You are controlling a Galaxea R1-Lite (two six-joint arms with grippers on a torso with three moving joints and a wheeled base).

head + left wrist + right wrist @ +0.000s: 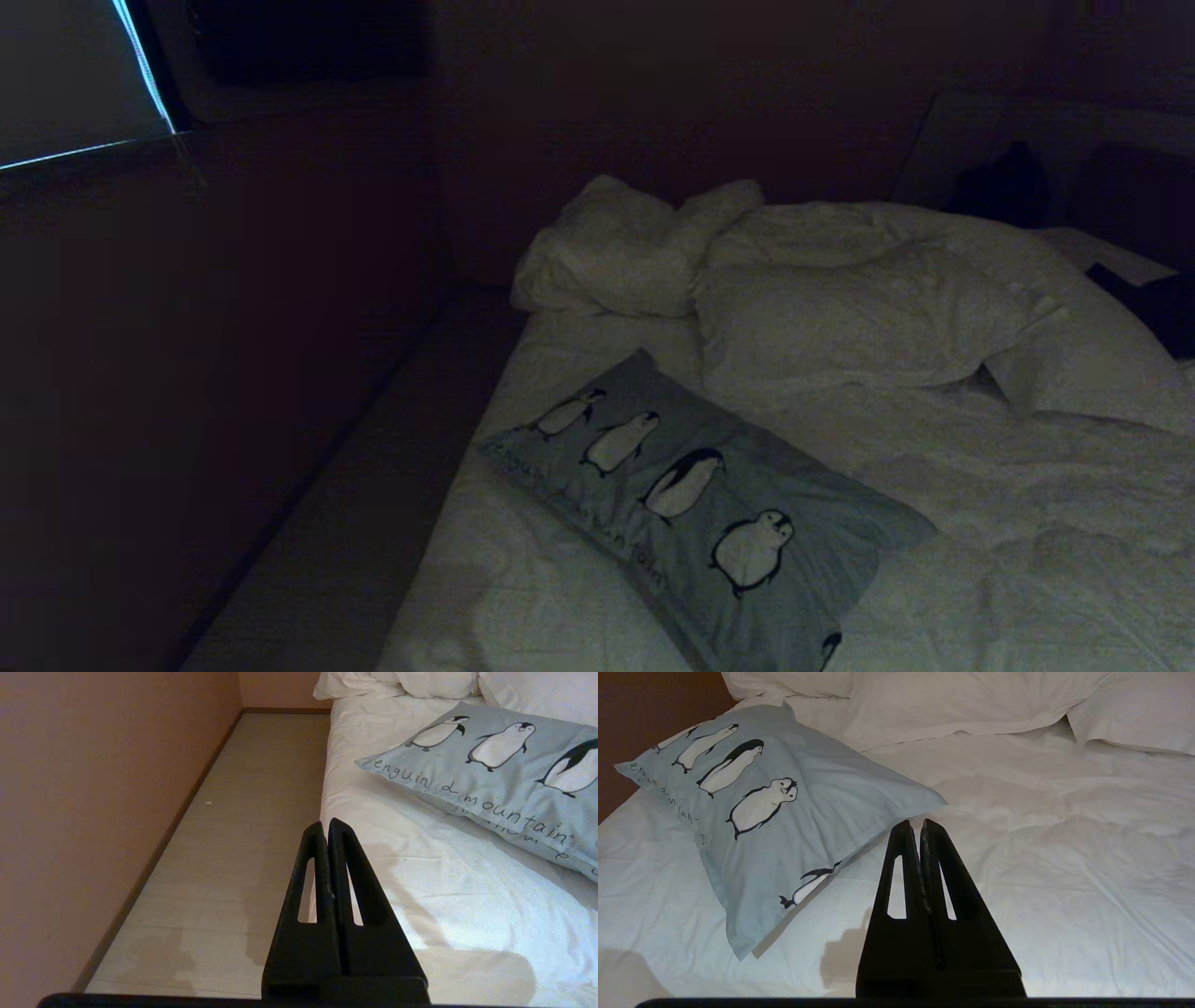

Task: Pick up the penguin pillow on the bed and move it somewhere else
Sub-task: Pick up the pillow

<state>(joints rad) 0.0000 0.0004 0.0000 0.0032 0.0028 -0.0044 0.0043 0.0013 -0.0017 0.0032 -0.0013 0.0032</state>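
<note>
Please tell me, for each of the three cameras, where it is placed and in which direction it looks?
Head view: on the robot's head, looking forward and down at the bed and penguin pillow; no arm shows.
Left wrist view: behind the shut left gripper, facing the floor beside the bed.
Right wrist view: behind the shut right gripper, facing the bedding and white pillows.
All three views share the penguin pillow.

The penguin pillow (700,509) lies on the bed (980,523) (near its left edge), before white pillows (840,317)
</note>
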